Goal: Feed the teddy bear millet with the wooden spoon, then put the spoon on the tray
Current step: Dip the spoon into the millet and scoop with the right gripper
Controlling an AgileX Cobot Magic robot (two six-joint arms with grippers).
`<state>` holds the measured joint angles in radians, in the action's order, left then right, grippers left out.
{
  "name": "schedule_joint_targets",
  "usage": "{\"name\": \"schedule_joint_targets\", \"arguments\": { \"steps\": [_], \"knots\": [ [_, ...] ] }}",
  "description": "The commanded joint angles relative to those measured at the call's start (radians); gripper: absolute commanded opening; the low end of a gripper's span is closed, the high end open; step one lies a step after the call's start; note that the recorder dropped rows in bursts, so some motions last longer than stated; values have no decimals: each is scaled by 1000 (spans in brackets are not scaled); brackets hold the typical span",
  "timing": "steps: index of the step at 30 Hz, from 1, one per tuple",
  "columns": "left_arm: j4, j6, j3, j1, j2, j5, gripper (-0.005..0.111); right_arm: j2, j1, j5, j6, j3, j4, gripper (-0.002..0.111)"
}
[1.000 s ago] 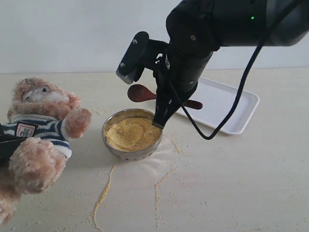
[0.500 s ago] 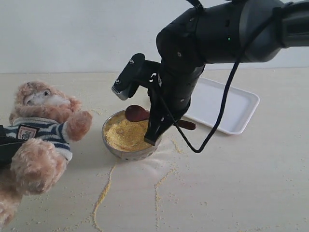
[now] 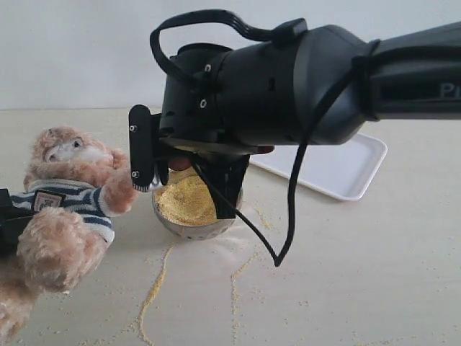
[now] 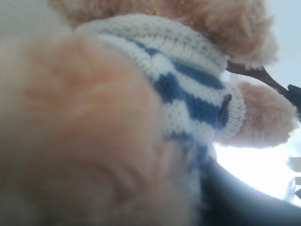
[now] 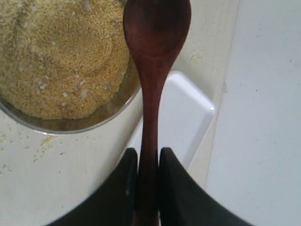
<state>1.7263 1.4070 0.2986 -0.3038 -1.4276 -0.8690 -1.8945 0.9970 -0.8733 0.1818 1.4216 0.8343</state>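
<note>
The teddy bear (image 3: 65, 187) leans tilted at the left, and my left gripper (image 3: 7, 220) is shut on its body at the frame edge. The left wrist view is filled with its fur and striped shirt (image 4: 188, 89). My right gripper (image 5: 148, 157) is shut on the slim handle of the wooden spoon (image 5: 156, 28). The spoon's empty oval bowl hangs over the rim of the metal bowl (image 3: 191, 225), which is heaped with millet (image 5: 56, 52). In the exterior view my right arm (image 3: 274, 94) hides most of the spoon. The white tray (image 3: 338, 162) lies behind on the right.
Thin trails of loose millet (image 3: 155, 285) run across the table in front of the bowl. A corner of the tray (image 5: 183, 108) lies just beyond the bowl under the spoon handle. A pale wall stands behind the table.
My right arm has swung left and toward the camera, turning the spoon above the metal bowl. The bear has shifted slightly down and right with the left gripper.
</note>
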Motion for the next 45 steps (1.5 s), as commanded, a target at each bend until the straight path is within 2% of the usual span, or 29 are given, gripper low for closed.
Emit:
{"name": "schedule_joint_targets", "arguments": {
  "steps": [1, 6, 12, 17, 24, 28, 31, 45],
  "knots": [
    [18, 1, 3, -1, 2, -32, 5, -22, -1, -33, 23, 3, -2, 0],
    [18, 1, 3, -1, 2, -32, 5, -43, -1, 29, 31, 3, -67, 0],
    [18, 1, 3, -1, 2, -47, 5, -70, -1, -14, 33, 3, -72, 0],
    [18, 1, 3, -1, 2, -47, 5, -85, -1, 19, 37, 3, -79, 0],
    [18, 1, 3, -1, 2, -53, 5, -85, -1, 40, 34, 3, -174, 0],
    [18, 1, 3, -1, 2, -71, 5, -85, -25, 46, -30, 3, -171, 0],
    [18, 1, 3, -1, 2, -71, 5, -85, -57, 32, -41, 3, -217, 0],
    [18, 1, 3, -1, 2, -71, 5, -109, -57, -1, -23, 3, -250, 0]
  ]
}}
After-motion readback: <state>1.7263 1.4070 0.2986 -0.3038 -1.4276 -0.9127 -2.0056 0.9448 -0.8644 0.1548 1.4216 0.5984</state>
